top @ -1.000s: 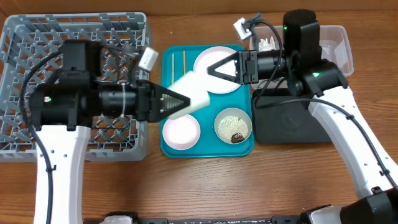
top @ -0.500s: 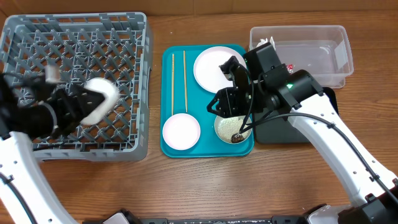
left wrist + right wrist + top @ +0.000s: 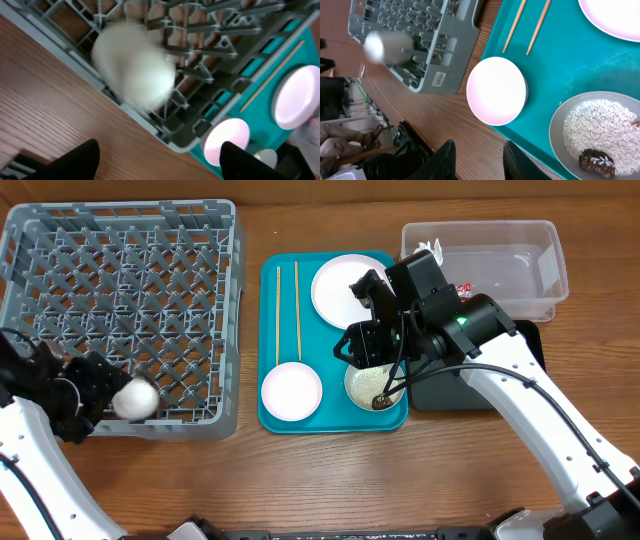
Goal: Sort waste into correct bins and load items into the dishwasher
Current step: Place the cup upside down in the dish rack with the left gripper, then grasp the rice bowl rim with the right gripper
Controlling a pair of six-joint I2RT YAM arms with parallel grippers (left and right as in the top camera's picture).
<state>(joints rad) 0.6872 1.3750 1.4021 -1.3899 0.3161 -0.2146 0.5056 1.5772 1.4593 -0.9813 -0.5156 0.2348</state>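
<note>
**Overhead and wrist views; positions are given from the teal tray (image 3: 310,345), which lies on the wooden surface (image 3: 330,470).**

- **Rack side.** The grey dish rack (image 3: 232,330) stands just beside the tray's left edge in the overhead view.
  - A white cup (image 3: 135,397) sits inside the rack by its near wall, well apart from the tray. It is blurred in every view, so whether it is upright or tipped cannot be told.
  - The left end effector (image 3: 100,392) is beside the cup at that near wall. Its fingers (image 3: 75,160) are spread wide with nothing between them, and the cup lies beyond the tips.
- **On the tray.**
  - Two chopsticks (image 3: 278,310) lie parallel along the rack-side edge.
  - A round white plate (image 3: 335,285) sits in the far corner away from the rack.
  - A white bowl (image 3: 291,391) sits in the near corner on the rack side.
  - A bowl of rice (image 3: 380,385) with a brown lump (image 3: 381,401) sits in the remaining near corner.
  - The right end effector (image 3: 355,348) hovers over the tray between the plate and the bowl of rice. Its fingers (image 3: 447,155) are slightly parted and pinch nothing.
- **Beyond the tray's right edge.**
  - A clear tub (image 3: 556,265) holds a crumpled tissue (image 3: 425,250) and a red wrapper (image 3: 465,288).
  - A black tray (image 3: 428,392) lies just beside the teal tray, nearer than the tub and partly under the right arm.
</note>
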